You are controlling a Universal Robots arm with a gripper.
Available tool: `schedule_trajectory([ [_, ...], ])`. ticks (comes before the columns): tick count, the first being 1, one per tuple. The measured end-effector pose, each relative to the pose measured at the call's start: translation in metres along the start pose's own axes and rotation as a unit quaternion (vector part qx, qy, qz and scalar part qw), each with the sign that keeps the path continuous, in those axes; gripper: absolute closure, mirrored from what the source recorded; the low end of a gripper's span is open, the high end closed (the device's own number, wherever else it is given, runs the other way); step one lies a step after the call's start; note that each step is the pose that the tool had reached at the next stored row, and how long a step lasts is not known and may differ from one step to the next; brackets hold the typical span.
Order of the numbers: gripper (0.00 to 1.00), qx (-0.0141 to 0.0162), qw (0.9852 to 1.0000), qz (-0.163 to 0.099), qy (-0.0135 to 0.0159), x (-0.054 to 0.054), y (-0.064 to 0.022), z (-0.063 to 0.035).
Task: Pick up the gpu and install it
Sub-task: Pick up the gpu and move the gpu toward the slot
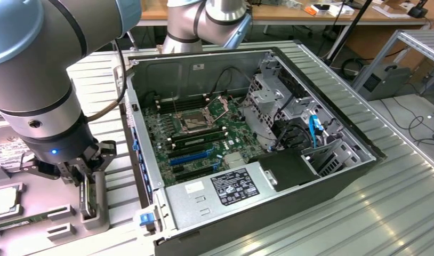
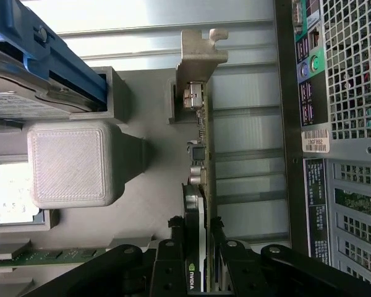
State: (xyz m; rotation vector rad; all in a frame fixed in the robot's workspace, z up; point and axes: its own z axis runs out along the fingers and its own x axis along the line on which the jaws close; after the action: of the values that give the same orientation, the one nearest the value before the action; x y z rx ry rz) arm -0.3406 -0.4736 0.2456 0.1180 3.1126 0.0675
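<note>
The gpu (image 2: 203,185) stands on edge in a slot of the grey holder tray (image 2: 154,185), its silver end bracket (image 2: 201,52) at the far end. My gripper (image 2: 195,238) straddles the card's near end, a black finger on each face, pressed against it. In the exterior view the gripper (image 1: 85,173) hangs low over the gpu (image 1: 94,198) in the tray (image 1: 61,213), at the exterior view's left of the open computer case (image 1: 345,138). The motherboard (image 1: 195,133) lies exposed inside, with blue and black expansion slots (image 1: 191,158) near its front.
A hard drive in a blue caddy (image 2: 49,68), a grey printed block (image 2: 71,164), a processor (image 2: 3,198) and a green memory stick (image 2: 43,255) share the tray. The case's rear panel (image 2: 340,93) stands close beside the card. A second arm's base (image 1: 202,21) rises behind the case.
</note>
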Motion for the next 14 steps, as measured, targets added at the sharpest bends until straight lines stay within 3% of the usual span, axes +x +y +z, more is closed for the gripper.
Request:
schedule_trajectory([
  [5,0.73,-0.0001,1.0,0.0,-0.0001,0.0,0.0001,-0.0003],
  [14,0.73,0.0,1.0,0.0,0.0,0.0,0.0007,-0.0143],
])
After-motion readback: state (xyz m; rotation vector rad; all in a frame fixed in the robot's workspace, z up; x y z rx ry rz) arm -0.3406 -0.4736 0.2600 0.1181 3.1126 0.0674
